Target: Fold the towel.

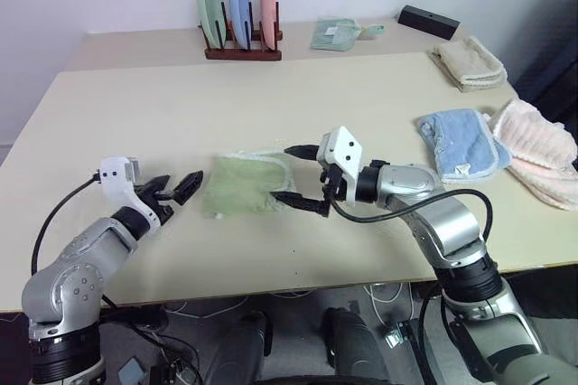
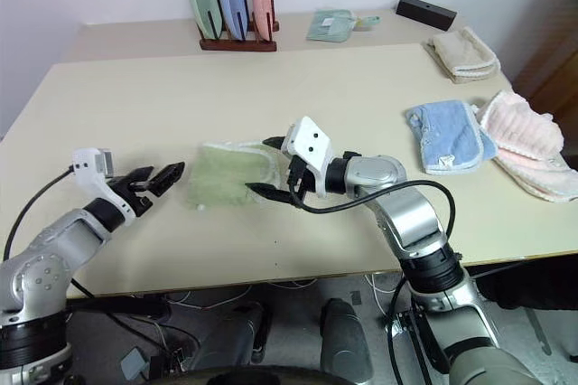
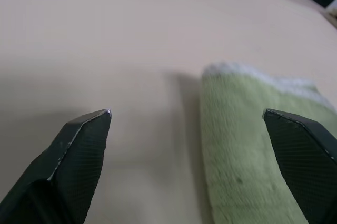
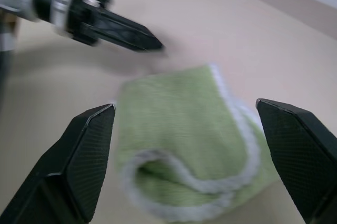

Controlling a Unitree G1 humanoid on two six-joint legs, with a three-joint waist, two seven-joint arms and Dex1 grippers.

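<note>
The towel (image 1: 246, 184), light green with whitish edging, lies folded over in a small bundle on the table (image 1: 135, 114) near the front middle. My left gripper (image 1: 181, 188) hovers just off the towel's left edge, open, pointing toward it, with nothing between its fingers. In the left wrist view the towel (image 3: 247, 150) lies ahead of the open left gripper (image 3: 187, 112). My right gripper (image 1: 284, 173) is open at the towel's right side, its fingers spread wide over the rolled edge. The right wrist view shows the towel (image 4: 179, 129) under the open right gripper (image 4: 184, 105), with the left gripper (image 4: 126, 32) beyond it.
A rack with three plates (image 1: 239, 10) stands at the back. A small green dustpan (image 1: 336, 32) and a black box (image 1: 427, 21) lie behind on the right. A beige towel (image 1: 468, 61), a light blue towel (image 1: 456, 143) and a pink towel (image 1: 542, 150) lie along the right side.
</note>
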